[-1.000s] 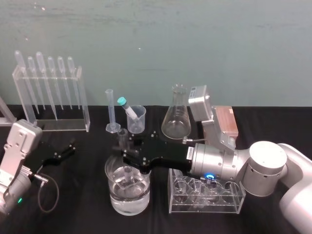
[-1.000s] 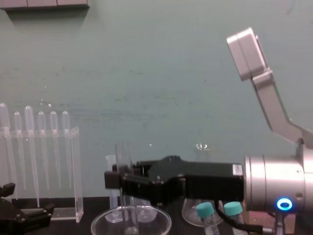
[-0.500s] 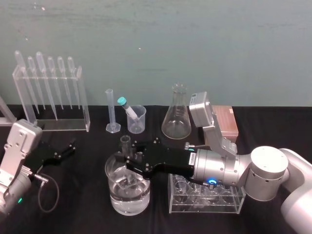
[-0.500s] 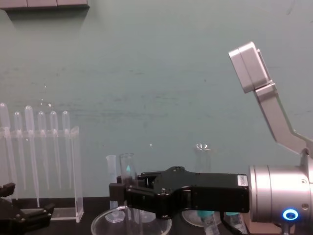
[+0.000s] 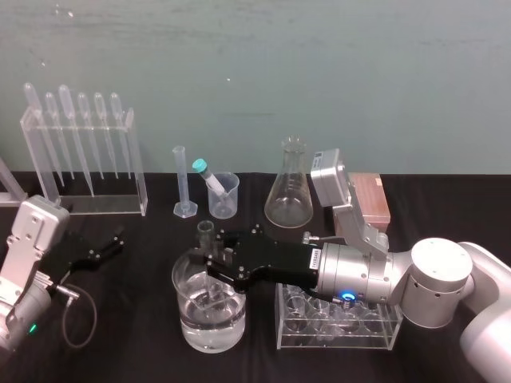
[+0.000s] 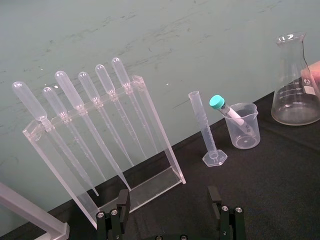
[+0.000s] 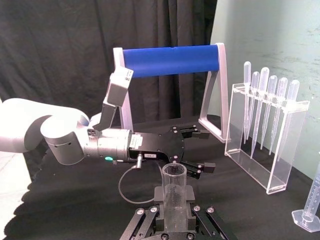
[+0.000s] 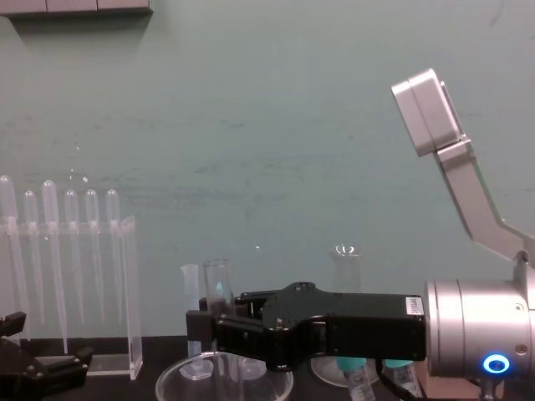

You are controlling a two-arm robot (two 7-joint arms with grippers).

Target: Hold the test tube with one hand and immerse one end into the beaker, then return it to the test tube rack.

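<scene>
Dipping underway: right gripper (image 5: 211,265) jaws clamped on test tube (image 5: 205,232), lower end inside beaker (image 5: 179,281); return to rack (image 5: 339,333) at 3 o'clock pending; left gripper (image 6: 169,212) parked, jaws apart.

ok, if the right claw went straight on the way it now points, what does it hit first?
Likely the beaker wall: the test tube held in the right claw dips inside it. Beyond that, the left claw sits in line, though depth is unclear.
</scene>
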